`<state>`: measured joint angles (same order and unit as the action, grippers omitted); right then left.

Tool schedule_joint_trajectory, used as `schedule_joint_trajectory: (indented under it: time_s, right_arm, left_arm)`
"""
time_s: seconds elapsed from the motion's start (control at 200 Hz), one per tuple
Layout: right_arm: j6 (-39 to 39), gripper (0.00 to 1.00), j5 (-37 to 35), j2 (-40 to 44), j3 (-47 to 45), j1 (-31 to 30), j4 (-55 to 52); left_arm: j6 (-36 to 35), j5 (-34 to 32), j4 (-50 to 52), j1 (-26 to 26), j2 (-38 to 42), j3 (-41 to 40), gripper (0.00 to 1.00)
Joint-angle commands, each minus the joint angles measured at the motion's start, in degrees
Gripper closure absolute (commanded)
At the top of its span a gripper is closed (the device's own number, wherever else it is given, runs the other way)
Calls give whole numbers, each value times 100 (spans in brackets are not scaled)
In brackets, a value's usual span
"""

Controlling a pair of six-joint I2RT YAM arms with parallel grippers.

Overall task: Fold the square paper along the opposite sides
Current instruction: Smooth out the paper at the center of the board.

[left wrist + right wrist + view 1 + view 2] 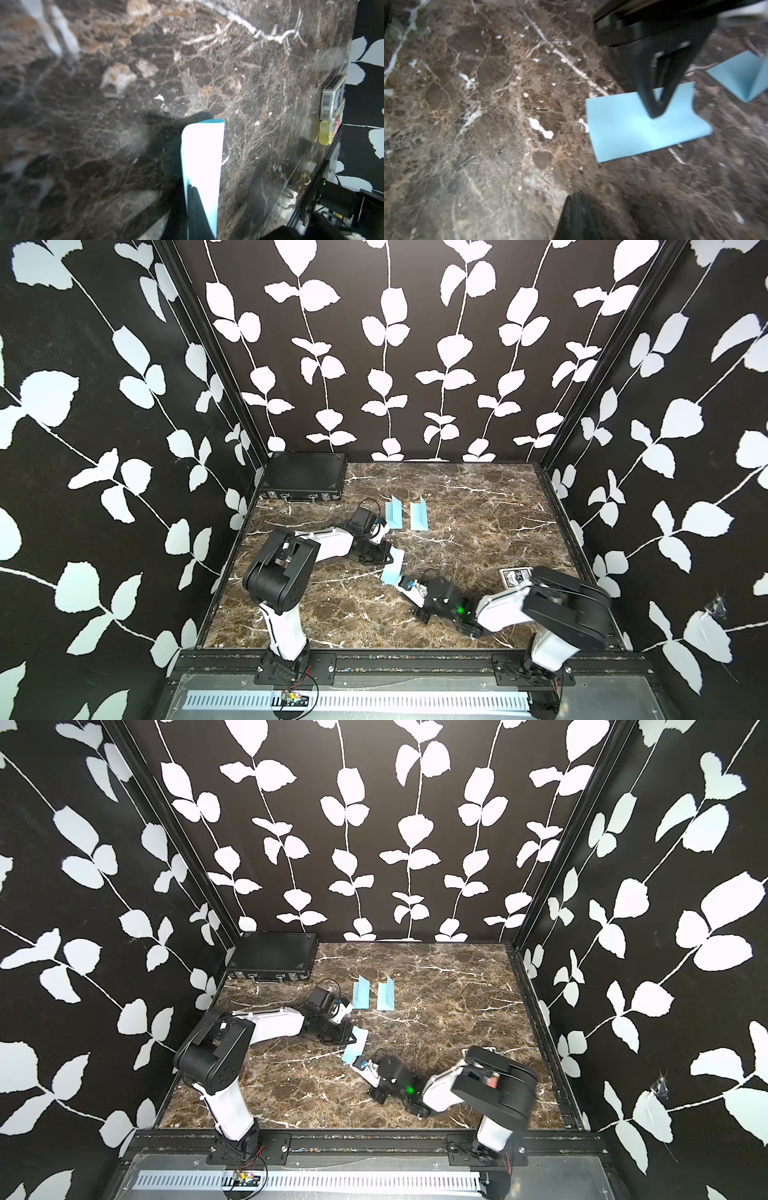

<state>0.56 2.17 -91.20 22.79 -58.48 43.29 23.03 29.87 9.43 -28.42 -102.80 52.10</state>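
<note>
The light blue square paper (392, 568) (355, 1048) lies on the marble table near the middle, bent over on itself into a loose rectangle. My left gripper (384, 559) (350, 1039) is shut on it. In the right wrist view its black fingertips (655, 113) pinch the paper (639, 128) from above. The left wrist view shows the curled paper (202, 155) running out from between the closed jaws of the left gripper (192, 192). My right gripper (400, 583) (575, 199) is shut and empty, with its tip just short of the paper's near corner.
Two folded blue papers (395, 512) (419, 514) stand further back. A black case (305, 481) fills the far left corner. A card box (515, 576) (332, 97) lies by the right arm, with a yellow object (326, 133) beside it. Patterned walls enclose the table.
</note>
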Motion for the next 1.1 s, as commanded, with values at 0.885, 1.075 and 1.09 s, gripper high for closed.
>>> schedule_joint_trajectory:
  time_s: [0.885, 1.075, 1.09]
  right_arm:
    - [162, 100, -406, -2674, 1737, 680, 1098]
    - [480, 100, -833, -2636, 1554, 689, 760]
    - [496, 100, -872, -2632, 1546, 689, 740]
  left_arm:
    - [793, -411, 325, 97, 119, -1211, 100]
    - [791, -447, 340, 96, 137, -1228, 100]
    - [791, -454, 338, 92, 134, -1230, 100]
